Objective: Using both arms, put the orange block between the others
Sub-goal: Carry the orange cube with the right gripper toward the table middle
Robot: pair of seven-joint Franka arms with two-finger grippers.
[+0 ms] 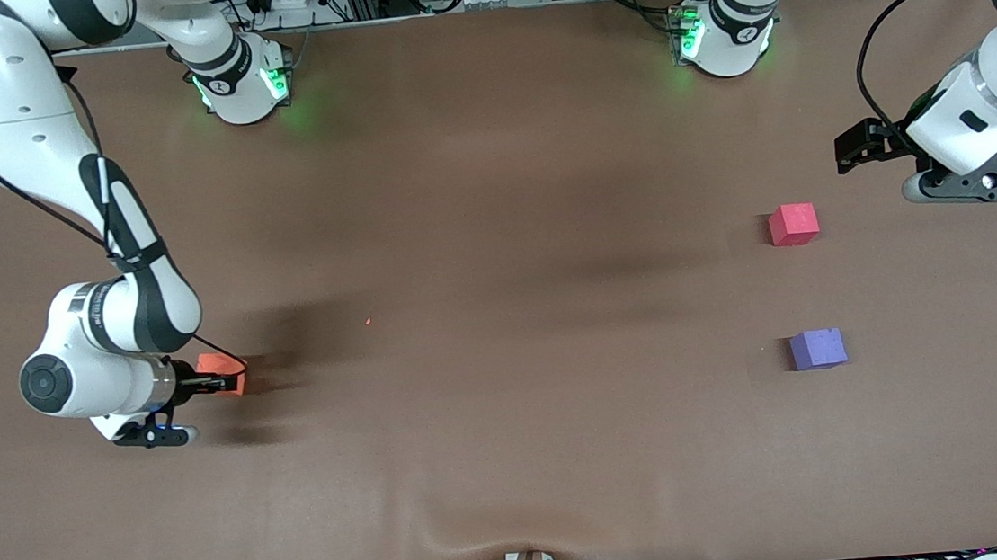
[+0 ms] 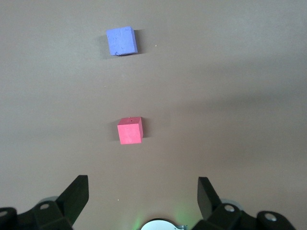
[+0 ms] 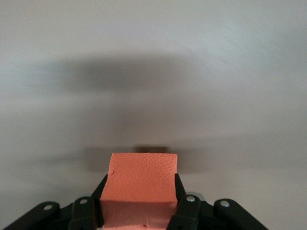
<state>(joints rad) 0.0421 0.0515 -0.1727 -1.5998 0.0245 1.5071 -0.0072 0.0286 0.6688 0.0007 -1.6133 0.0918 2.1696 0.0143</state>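
**A:** Three cubes, then. Where was each of them at that moment?

**B:** The orange block (image 3: 142, 184) sat between my right gripper's (image 1: 221, 383) fingers, pinched on both sides, at the right arm's end of the table (image 1: 494, 226). I judged it barely off the cloth, if off it at all. The red cube (image 1: 793, 223) and the purple cube (image 1: 818, 349) lay well apart from that claw, toward the left arm's end.

**A:** And your other claw?

**B:** My left gripper (image 2: 141, 191) hung wide and empty, waiting just past the red cube. In its wrist view the red cube (image 2: 130, 131) lay below and ahead of the fingers, the purple cube (image 2: 121, 40) farther ahead in line.

**A:** So how much was done?

**B:** Only the grasp, I judged. The gap between red and purple stood bare. The carry toward the middle, a handover to my left claw, since that gap looked out of the right arm's easy reach, and the placing all remained.

**A:** Any worry?

**B:** Foam squashes; a pinch that tight could skew the block at the handover.
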